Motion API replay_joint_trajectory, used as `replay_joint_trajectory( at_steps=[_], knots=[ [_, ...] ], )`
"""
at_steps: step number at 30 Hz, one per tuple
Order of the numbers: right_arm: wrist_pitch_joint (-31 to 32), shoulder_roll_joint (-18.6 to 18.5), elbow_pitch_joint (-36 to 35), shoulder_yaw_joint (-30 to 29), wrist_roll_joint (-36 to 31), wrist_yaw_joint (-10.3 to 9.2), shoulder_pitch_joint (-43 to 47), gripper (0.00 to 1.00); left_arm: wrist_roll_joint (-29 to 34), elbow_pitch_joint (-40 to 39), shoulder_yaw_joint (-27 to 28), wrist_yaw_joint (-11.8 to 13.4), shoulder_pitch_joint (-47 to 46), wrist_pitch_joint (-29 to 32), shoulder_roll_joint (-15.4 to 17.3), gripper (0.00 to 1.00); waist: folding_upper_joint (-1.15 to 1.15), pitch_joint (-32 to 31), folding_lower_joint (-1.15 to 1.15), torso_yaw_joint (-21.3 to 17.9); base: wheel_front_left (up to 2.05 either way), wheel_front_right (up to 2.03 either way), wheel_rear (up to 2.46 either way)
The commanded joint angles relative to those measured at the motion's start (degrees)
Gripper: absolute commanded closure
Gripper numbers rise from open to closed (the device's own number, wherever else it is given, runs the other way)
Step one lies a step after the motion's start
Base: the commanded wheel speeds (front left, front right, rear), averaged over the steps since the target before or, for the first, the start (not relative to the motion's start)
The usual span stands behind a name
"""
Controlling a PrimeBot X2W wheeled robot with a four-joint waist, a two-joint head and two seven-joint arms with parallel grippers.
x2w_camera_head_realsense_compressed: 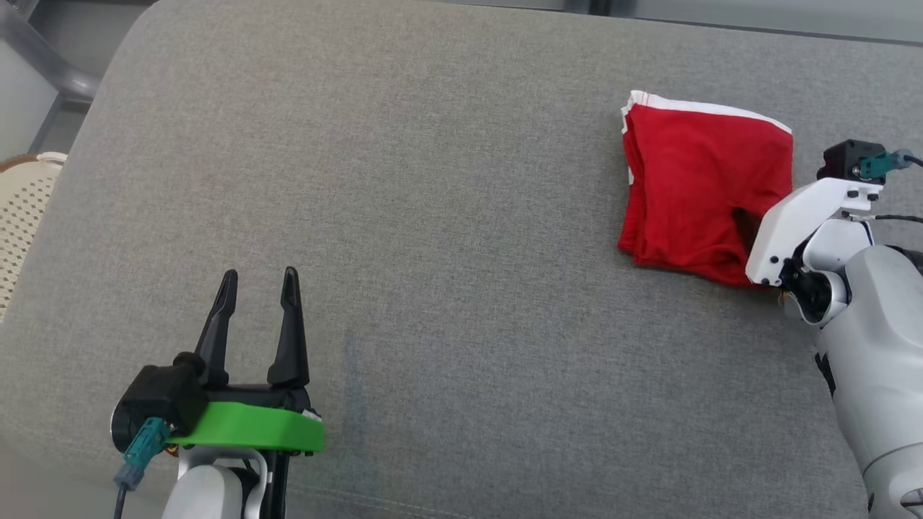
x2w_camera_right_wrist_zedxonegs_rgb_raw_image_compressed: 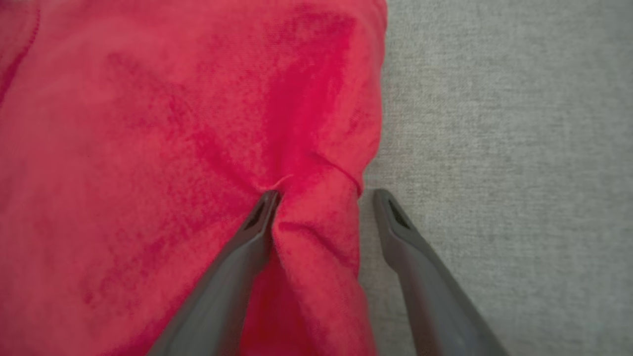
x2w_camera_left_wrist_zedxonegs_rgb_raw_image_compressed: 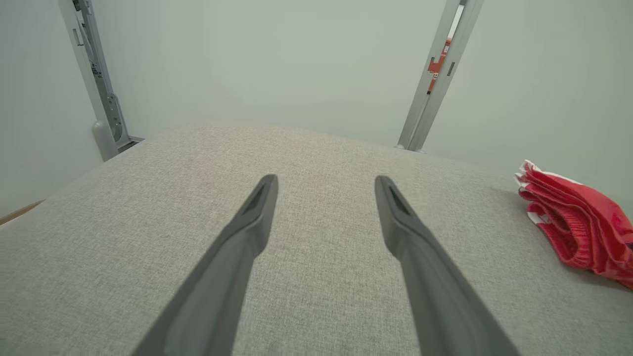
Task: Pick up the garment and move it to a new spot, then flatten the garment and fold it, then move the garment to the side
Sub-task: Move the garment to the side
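Observation:
The garment is red with a white band along its far edge and lies folded into a thick square at the right of the grey cushion. My right gripper is open and down at the garment's near right edge. One finger presses into the cloth, the other stands on the cushion just beside it, and a raised fold lies between them. My left gripper stands open over bare cushion at the lower left, far from the garment. The left wrist view has the left gripper holding nothing and the garment at its right edge.
The cushion's left edge curves down towards a cream perforated basket and a metal rail. Two metal posts stand against the pale wall behind the cushion. Bare grey fabric stretches between the two grippers.

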Motion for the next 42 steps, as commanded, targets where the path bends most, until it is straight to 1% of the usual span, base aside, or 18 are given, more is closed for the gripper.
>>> replay_joint_trajectory(
  at_steps=[1,3,6,9,12,15,16,19,23,27,32,37,42],
  knots=[
    [1.2,0.8,1.5,0.5,-1.3,-0.03,0.9,1.00,-0.5,-0.2,0.0,0.3,-0.4,-0.2,0.1,0.00,0.00,0.4,0.00,0.3,0.00,0.00,0.00],
    [2.0,0.8,1.5,1.5,-2.6,-0.06,0.9,1.00,-0.8,-0.2,0.0,0.4,-0.1,-0.2,0.1,0.00,0.00,0.1,0.00,-0.3,0.00,0.00,0.00],
    [2.9,-0.3,-0.3,4.4,-4.4,-0.06,0.4,1.00,-1.1,-0.5,0.0,0.6,0.1,-0.2,0.1,0.00,0.00,-0.3,0.00,-1.6,0.00,0.00,0.00],
    [4.7,-2.2,-3.9,9.2,-5.0,-0.07,-0.8,1.00,-1.3,-0.8,0.4,0.8,-0.2,-0.2,0.1,0.00,0.00,-0.6,0.00,-3.6,0.00,0.00,0.00],
    [7.6,-4.4,-8.6,15.2,-3.9,-0.07,-2.1,1.00,-1.4,-1.1,0.9,0.8,-0.3,-0.2,0.1,0.00,0.00,-0.8,0.00,-6.2,0.00,0.00,0.00],
    [11.4,-8.0,-14.8,21.7,-1.5,-0.07,-3.1,1.00,-1.3,-1.3,1.3,0.7,-0.7,-0.2,0.1,0.00,0.00,-0.6,0.00,-9.2,0.00,0.00,0.00],
    [14.0,-10.4,-19.0,24.9,0.9,-0.06,-3.6,1.00,-0.9,-1.4,1.7,0.5,-1.2,-0.2,0.2,0.00,0.00,-0.4,0.00,-11.3,0.00,0.00,0.00],
    [17.1,-14.5,-25.6,28.2,4.2,-0.06,-4.7,1.00,-0.4,-1.8,2.3,0.2,-1.9,-0.2,0.2,0.00,0.00,0.6,0.00,-14.5,0.00,0.00,0.00],
    [19.2,-18.9,-31.7,29.2,7.0,-0.06,-5.2,1.00,0.6,-2.2,2.9,-0.2,-3.1,-0.2,0.2,0.00,0.00,2.1,0.00,-18.4,0.00,0.00,0.00],
    [19.7,-22.1,-35.6,27.7,8.4,-0.07,-4.3,1.00,1.9,-2.5,3.6,-0.7,-3.9,-0.1,0.2,0.00,0.00,3.5,0.00,-21.7,0.00,0.00,0.00],
    [18.8,-26.2,-39.0,25.7,7.7,-0.06,-2.1,1.00,3.1,-2.3,4.2,-1.2,-5.0,-0.1,0.2,0.00,0.00,4.9,0.00,-24.5,0.00,0.00,0.00],
    [16.1,-29.1,-37.6,22.8,6.3,-0.06,0.5,1.00,4.1,-2.0,3.8,-1.8,-6.2,-0.1,0.2,0.00,0.00,6.6,0.00,-25.7,0.00,0.00,0.00],
    [10.8,-31.8,-34.2,20.9,2.5,-0.07,1.4,1.00,4.9,-1.8,3.3,-2.1,-7.2,-0.1,0.2,0.00,0.00,8.1,0.00,-25.0,0.00,0.00,0.00]
  ],
)
